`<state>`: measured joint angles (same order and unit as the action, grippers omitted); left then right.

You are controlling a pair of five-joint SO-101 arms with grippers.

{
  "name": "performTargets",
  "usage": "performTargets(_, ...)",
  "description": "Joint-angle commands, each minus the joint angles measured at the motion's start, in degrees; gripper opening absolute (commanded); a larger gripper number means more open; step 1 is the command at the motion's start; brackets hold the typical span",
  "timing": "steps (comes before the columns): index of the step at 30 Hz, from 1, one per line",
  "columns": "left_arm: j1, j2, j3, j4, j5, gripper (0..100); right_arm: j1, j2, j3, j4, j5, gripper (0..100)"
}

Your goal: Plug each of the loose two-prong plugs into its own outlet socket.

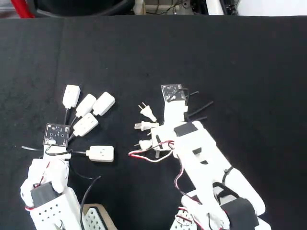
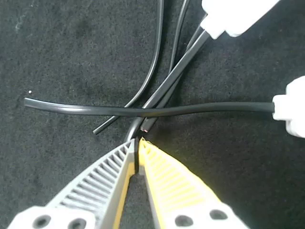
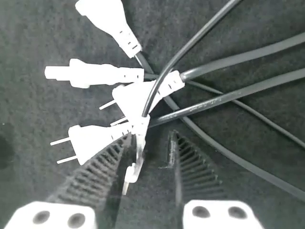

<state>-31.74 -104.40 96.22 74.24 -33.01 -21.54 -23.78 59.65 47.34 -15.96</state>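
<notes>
So on the black table (image 1: pixel 240 62), the five white outlet sockets (image 1: pixel 86 104) sit fanned out in a loose cluster on the left side. Each one trails its own dark cable. The loose two-prong plugs (image 1: pixel 144 126) are bunched near the middle, well apart from the sockets, with prongs pointing roughly their way. None is in a socket yet.

The left gripper (image 2: pixel 137 145) is down among the socket cables. Its grey and yellow fingers (image 2: pixel 171 186) are pinched together on a thin black cable that runs in between the tips.

The right gripper (image 3: pixel 150 138) sits low over the plug bunch with its jaws apart and nothing held between them. One plug (image 3: pixel 90 140) lies touching the tip of one finger, prongs pointing away from the gap.

As for writing, the plug bodies have tiny moulded marks near the cable ends, but they're too small to read.
</notes>
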Motion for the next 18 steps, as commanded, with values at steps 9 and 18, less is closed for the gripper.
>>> performTargets(9,0.40,0.00,1.19,0.70,0.00,3,-0.70,0.22,-7.52,5.27,-0.62,11.6)
performTargets(18,0.13,0.00,1.19,0.70,0.00,3,-4.57,0.48,-9.54,8.62,-6.15,11.6)
